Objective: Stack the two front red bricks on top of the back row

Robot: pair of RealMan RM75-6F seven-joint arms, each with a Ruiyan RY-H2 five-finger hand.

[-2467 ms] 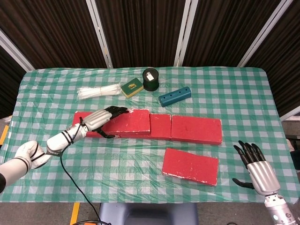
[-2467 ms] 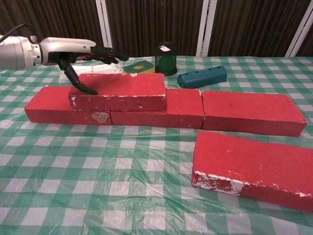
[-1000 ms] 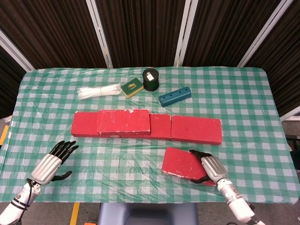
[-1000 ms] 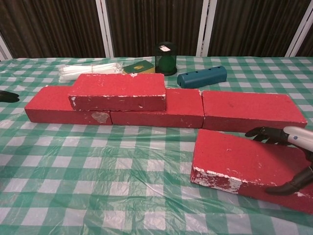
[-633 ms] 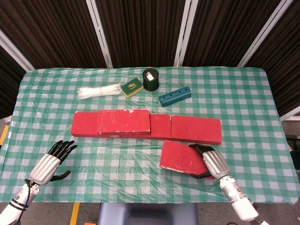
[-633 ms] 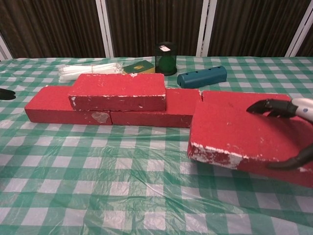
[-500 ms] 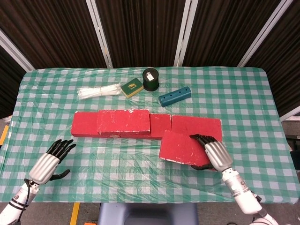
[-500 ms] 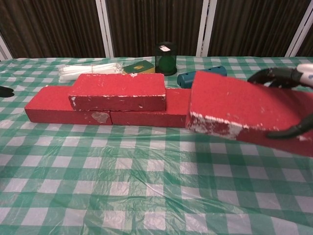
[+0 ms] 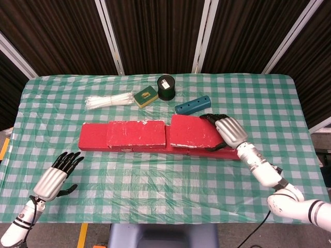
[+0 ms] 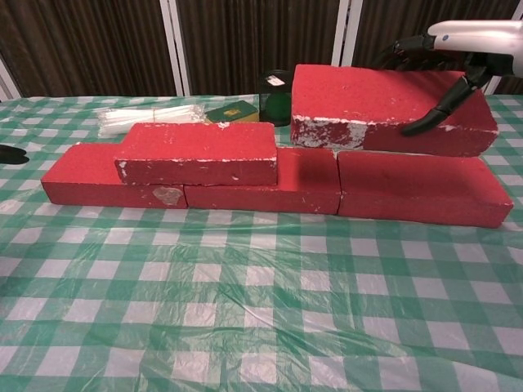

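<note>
Your left hand point(image 9: 50, 181) rests low at the near left of the green checked tablecloth point(image 9: 155, 175), fingers apart and holding nothing; in the chest view only a dark fingertip shows at the left edge. Just beyond those fingers lies the back row of red bricks point(image 10: 196, 184), and on its left part the first stacked brick point(image 10: 200, 153) already sits, its top flat and level. Farther back from it are a bundle of white cable ties point(image 9: 107, 101), a green-and-yellow sponge point(image 9: 145, 96), a dark green cup point(image 9: 166, 87) and a teal block with holes point(image 9: 193, 105).

To the right, your right hand point(image 9: 227, 131) grips the second red brick point(image 10: 384, 109) at its right end — fingers point(image 10: 409, 42) over the top face, the thumb hooked down the near face. In the chest view the brick hangs in the air, clear of the rightmost brick of the row point(image 10: 417, 196) directly below it, its left end reaching over the seam with the middle brick. It looks roughly level, and its chipped near-left corner shows white.
</note>
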